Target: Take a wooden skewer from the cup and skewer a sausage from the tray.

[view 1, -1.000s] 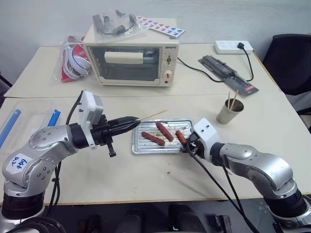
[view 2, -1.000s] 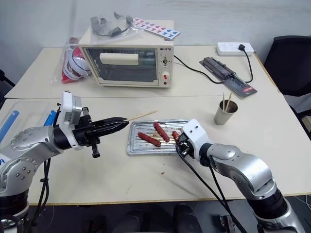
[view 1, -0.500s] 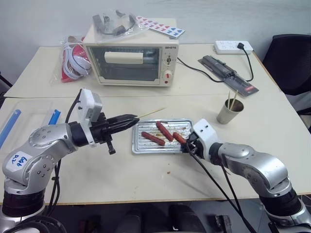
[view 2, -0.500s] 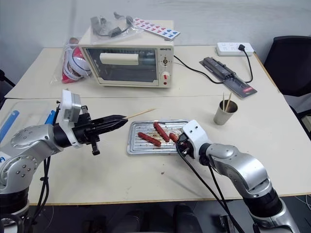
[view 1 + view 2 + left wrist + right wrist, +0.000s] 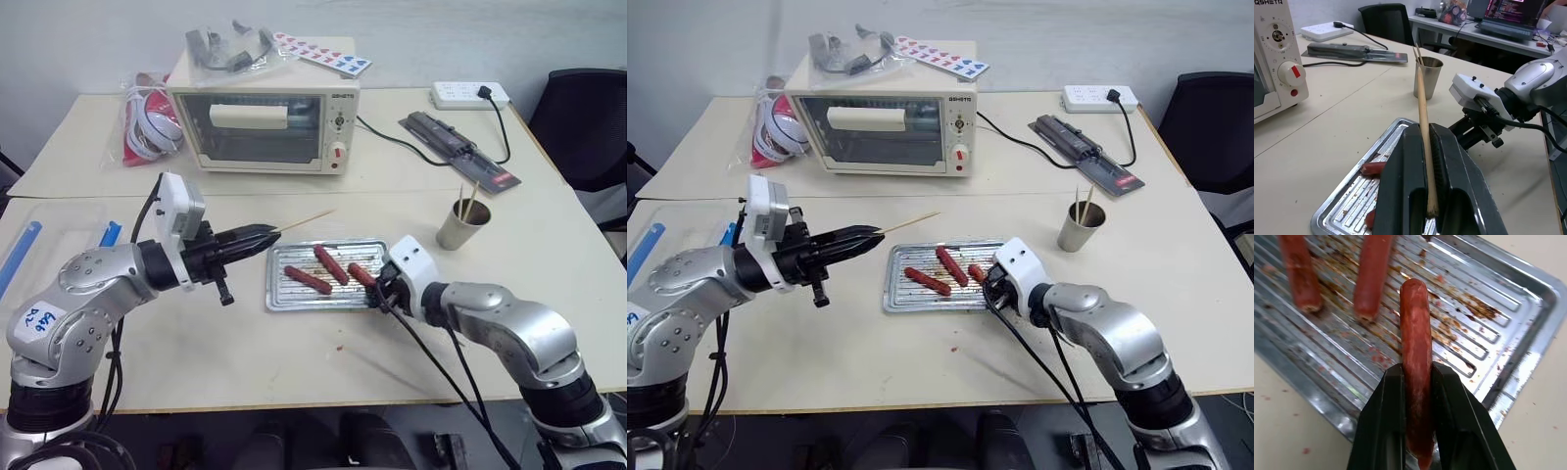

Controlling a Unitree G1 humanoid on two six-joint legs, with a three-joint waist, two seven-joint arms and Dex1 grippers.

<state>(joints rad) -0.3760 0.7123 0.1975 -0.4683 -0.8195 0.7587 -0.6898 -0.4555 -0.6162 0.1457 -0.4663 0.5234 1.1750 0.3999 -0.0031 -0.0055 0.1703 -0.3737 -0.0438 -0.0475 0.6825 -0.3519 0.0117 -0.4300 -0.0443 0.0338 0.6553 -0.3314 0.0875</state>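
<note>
Pinching a thin, pale tan wooden skewer (image 5: 1423, 117) between its closed black fingers, the left gripper (image 5: 257, 235) holds the stick level so the free tip juts past the fingertips toward the tray, probably so it can be driven lengthwise into the meat. Across from that tip, the right gripper (image 5: 1418, 401) is closed on a small reddish-brown cylindrical sausage (image 5: 1415, 347), clasped along its rear half with the rounded front end sticking out beyond the fingers, which leaves an end free to be pierced. Just under this gripper lies the shallow, ridged, shiny silver metal tray (image 5: 294, 297), crumb-flecked, with two more sausages beyond the held one. Off to the right gripper's outer side and well apart stands the small tapered dull-silver metal cup (image 5: 458, 226), spare sticks standing in it. Everything rests on a pale beige table (image 5: 294, 352); farther back sit a cream toaster oven (image 5: 263, 117), a white power strip (image 5: 470, 94) and a dark office chair (image 5: 588, 117).
</note>
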